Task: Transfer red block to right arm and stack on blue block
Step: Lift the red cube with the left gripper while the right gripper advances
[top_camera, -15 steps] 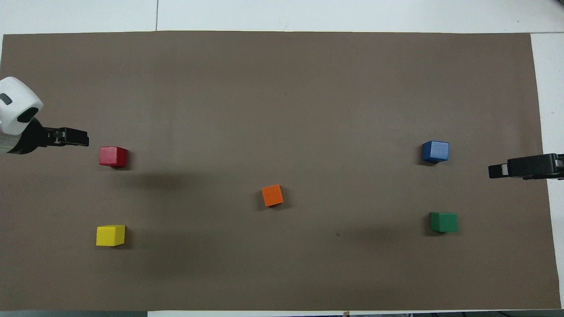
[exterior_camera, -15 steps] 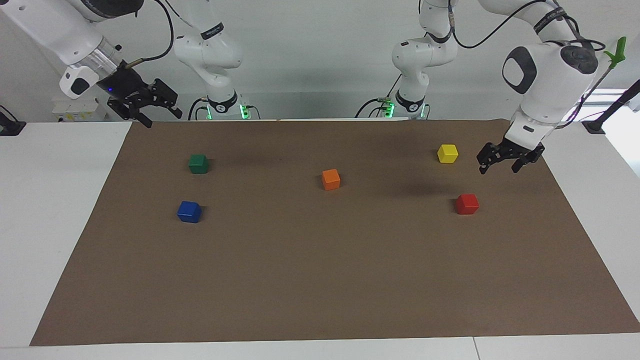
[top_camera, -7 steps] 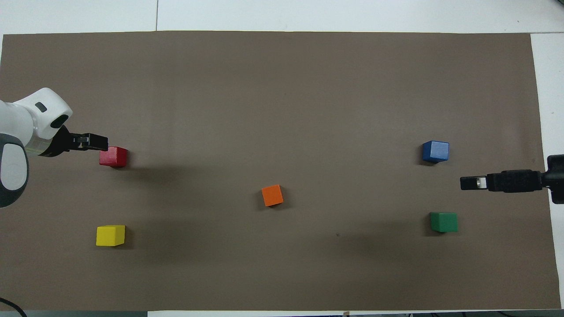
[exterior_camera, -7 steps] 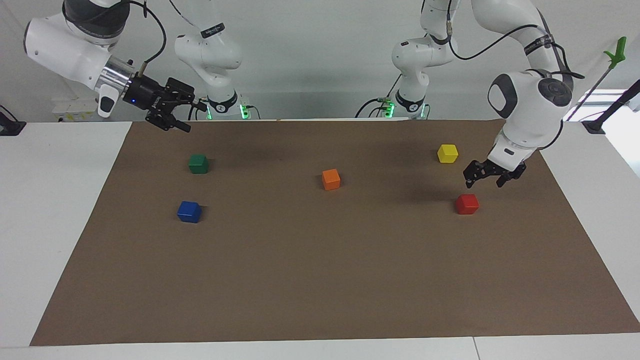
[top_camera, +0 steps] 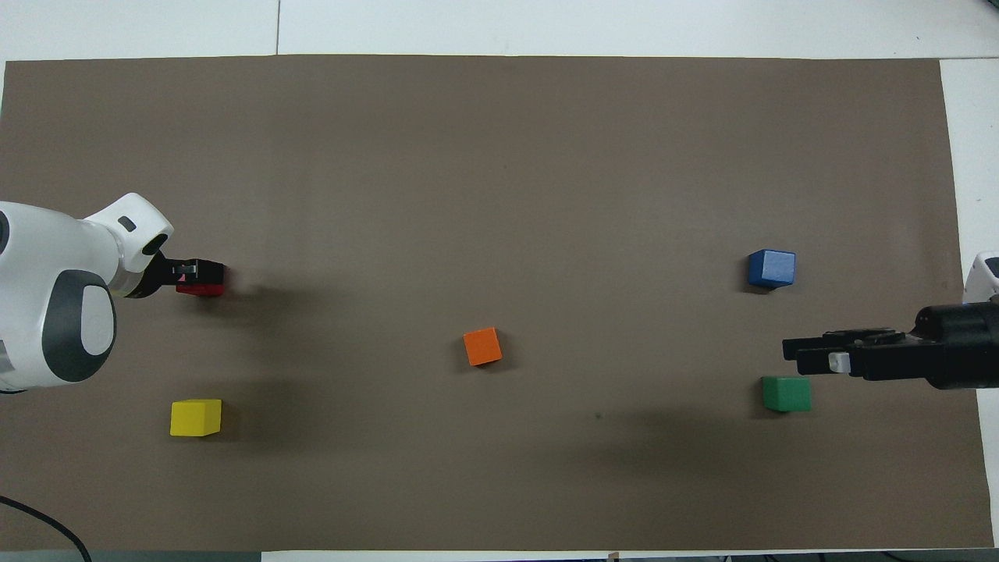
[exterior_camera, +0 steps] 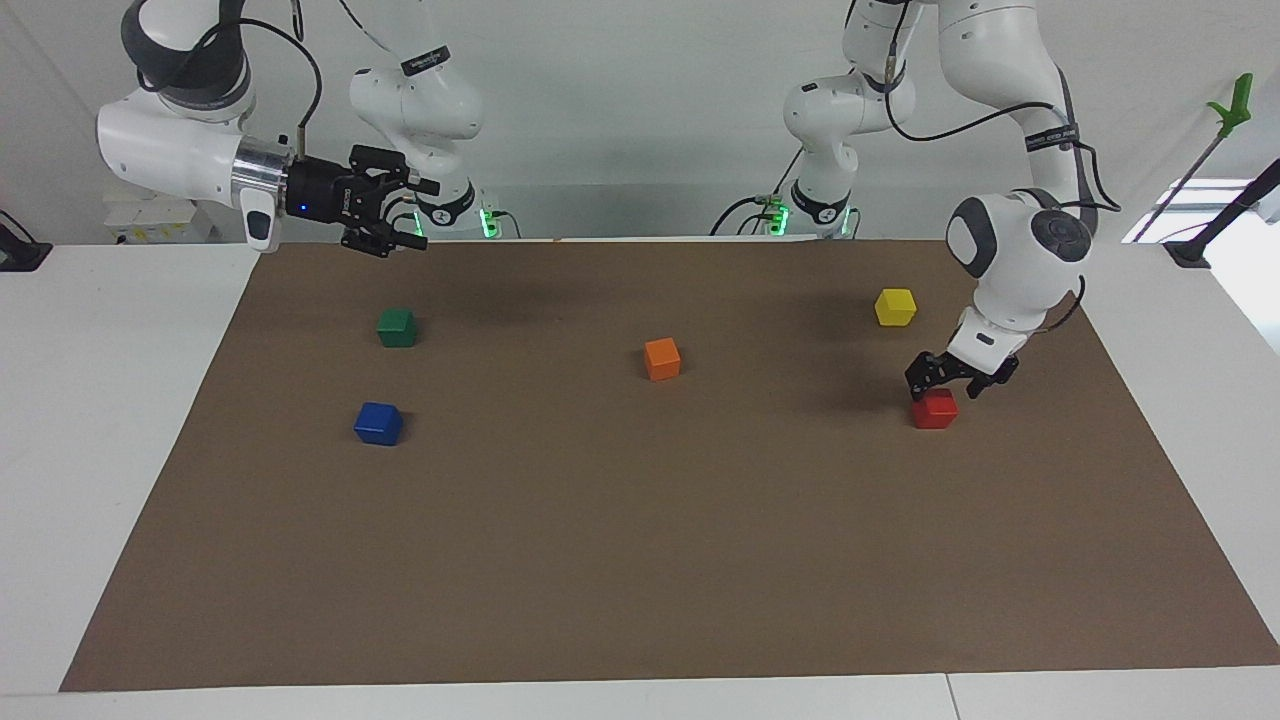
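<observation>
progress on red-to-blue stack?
Done: nothing yet; the red block sits on the mat, unlifted.

In hand: the left end effector is open just above it, about to grasp.

Left: grasp, lift, pass to the right end effector, which is raised and open near the green block, then stack on the blue block, whose top is bare.

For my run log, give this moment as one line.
left tool: open, just above red block | right tool: open, raised | blue block: bare

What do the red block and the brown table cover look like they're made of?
Red block: probably painted wood or hard plastic; crisp edges, even, slightly glossy colour. Brown cover: looks like matte paper or thin card; flat, no shine, straight cut edges. Neither is certain.
</observation>
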Tool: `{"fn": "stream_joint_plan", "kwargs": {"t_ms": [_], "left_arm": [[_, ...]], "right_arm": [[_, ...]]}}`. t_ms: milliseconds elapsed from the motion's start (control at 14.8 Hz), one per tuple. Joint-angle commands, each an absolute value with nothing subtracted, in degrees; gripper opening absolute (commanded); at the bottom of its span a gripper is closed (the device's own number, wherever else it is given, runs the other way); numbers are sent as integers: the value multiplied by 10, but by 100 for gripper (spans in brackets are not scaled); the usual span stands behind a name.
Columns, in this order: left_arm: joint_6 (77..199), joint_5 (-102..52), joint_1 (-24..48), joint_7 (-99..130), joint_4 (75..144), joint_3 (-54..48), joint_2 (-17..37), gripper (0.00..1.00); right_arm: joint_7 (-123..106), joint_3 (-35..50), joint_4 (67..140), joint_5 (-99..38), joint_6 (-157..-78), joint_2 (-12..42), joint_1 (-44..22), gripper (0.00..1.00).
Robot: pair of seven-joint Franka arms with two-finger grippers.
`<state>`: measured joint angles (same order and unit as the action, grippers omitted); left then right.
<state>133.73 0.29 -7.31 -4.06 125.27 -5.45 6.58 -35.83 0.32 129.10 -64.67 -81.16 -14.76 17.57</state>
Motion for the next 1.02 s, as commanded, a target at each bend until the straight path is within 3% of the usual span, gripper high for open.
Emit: {"fn": "stream_joint_plan", "kwargs": {"t_ms": [0,203,542,610,814,949], "left_arm": [[1365,-2,-75,-29,1276,-55,61,100],[1367,0,-74,-27,1281,-55,67,100],[1361,1,-70,-28,1281,-55,67,10],[1359,2,-70,-28,1276,-55,68,0],[1291,2,-69,-28,1212,-55,70,0],[1217,2,-69,-28,1148,-55,70,0]], "right_arm": [[-406,6,1340,-706,-798,-161,189,100],[-446,7,1382,-789,-768,-145,187,100],[-447,7,1409,-897,-718,-107,169,100],[-447,7,1411,-906,-716,-105,161,100],[-449,8,1428,-948,-700,-84,127,100],[-495,8,1430,-982,-657,-21,105,100]]}}
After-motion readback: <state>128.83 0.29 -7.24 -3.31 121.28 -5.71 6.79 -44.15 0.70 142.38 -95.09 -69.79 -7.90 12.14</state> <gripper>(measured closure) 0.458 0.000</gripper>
